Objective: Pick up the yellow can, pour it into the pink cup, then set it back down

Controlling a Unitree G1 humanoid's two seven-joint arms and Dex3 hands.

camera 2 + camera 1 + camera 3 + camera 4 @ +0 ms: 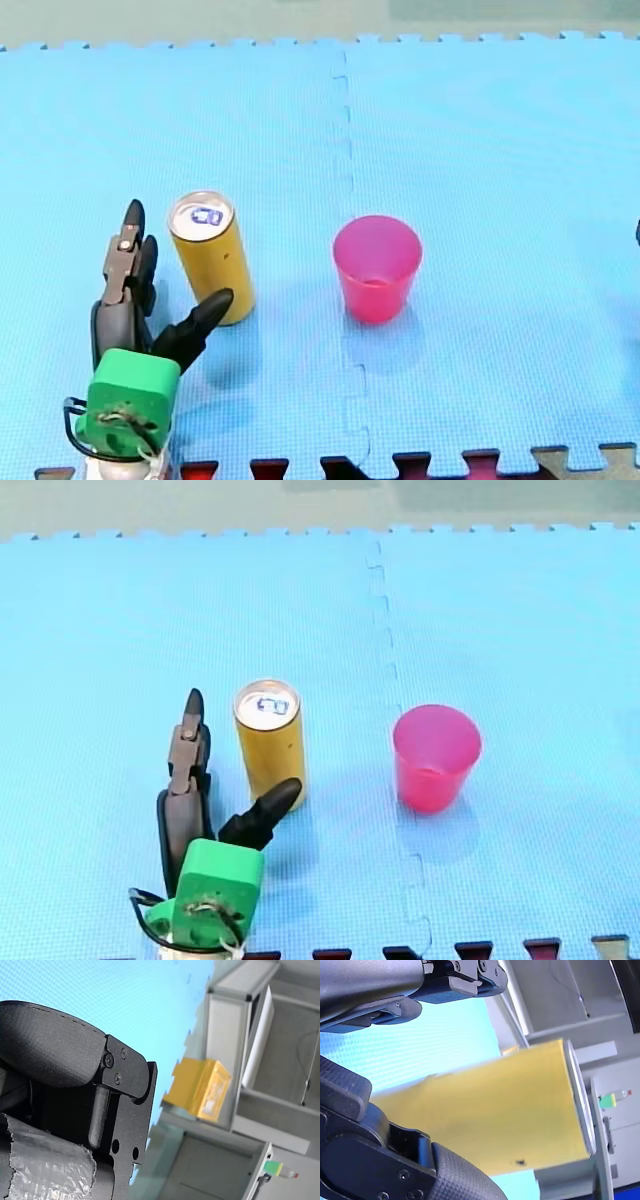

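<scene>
The yellow can (271,747) stands upright on the blue foam mat, its silver top with a blue tab facing up. My left hand (240,748) reaches in from the lower left and brackets the can: two black fingers (187,755) stand a little apart on its left side, and the thumb (263,813) lies at its base in front. The hand is open. In the second wrist view the can (495,1110) lies close between the fingers (395,985) and the thumb (455,1175). The pink cup (436,757) stands upright to the right of the can, about a can's height away.
The blue mat (520,630) has a jigsaw seam (385,630) running front to back between can and cup. Its toothed front edge (470,948) lies close below the hand. In the first wrist view a yellow box (200,1091) sits by grey shelving beyond the mat.
</scene>
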